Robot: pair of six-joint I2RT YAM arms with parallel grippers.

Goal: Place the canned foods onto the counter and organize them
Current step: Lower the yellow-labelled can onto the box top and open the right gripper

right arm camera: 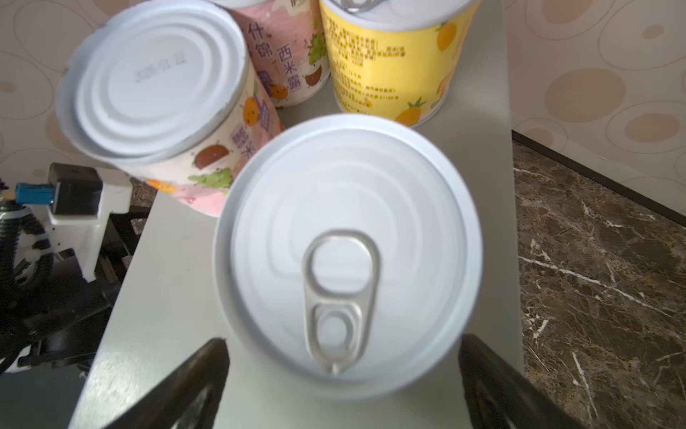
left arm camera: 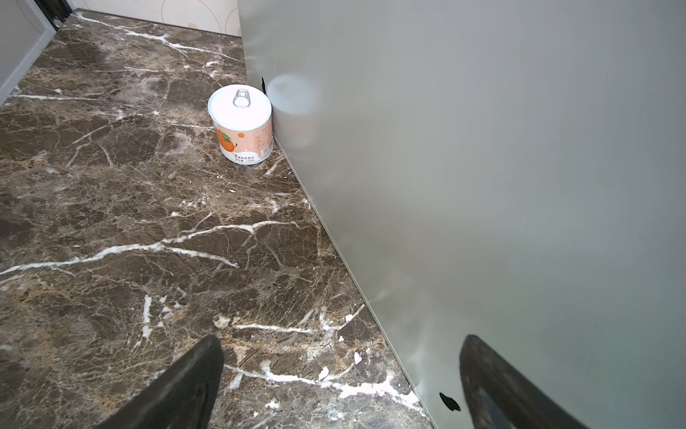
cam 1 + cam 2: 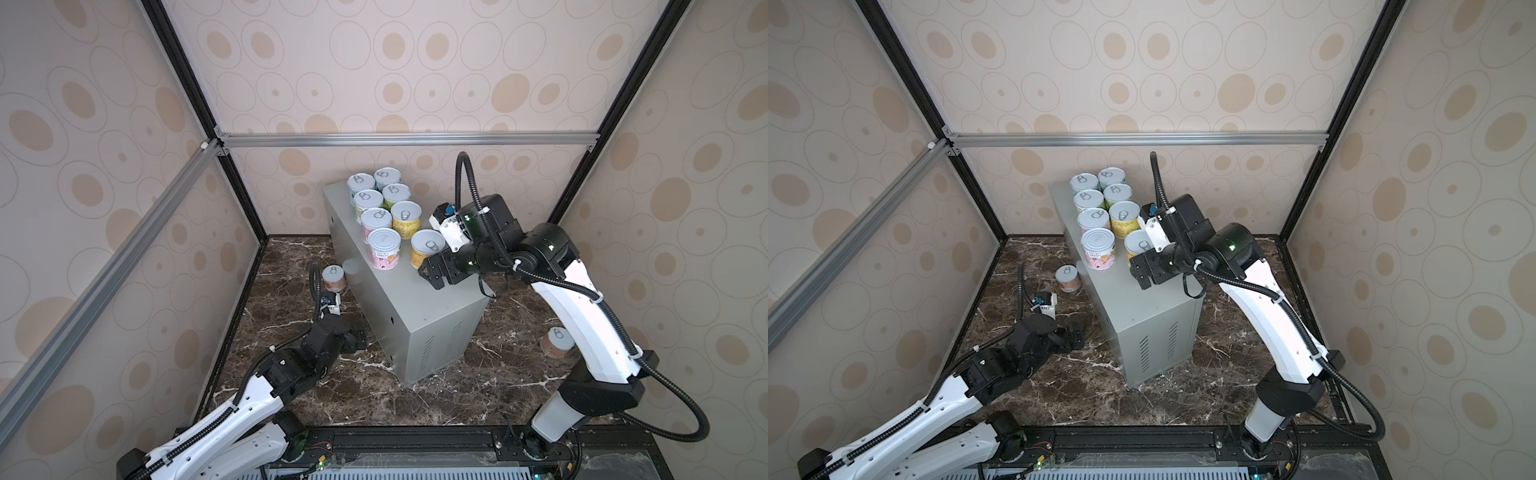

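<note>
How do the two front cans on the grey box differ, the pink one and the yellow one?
The pink can has a pink label, the yellow can a yellow one. The pink can's top is plain, with no ring; the yellow can's carries a pull ring. Both stand side by side on the counter.

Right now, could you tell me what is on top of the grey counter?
Eight cans standing in two rows at its far end; the near half of the counter is bare. The right arm hides part of the nearest yellow can.
</note>
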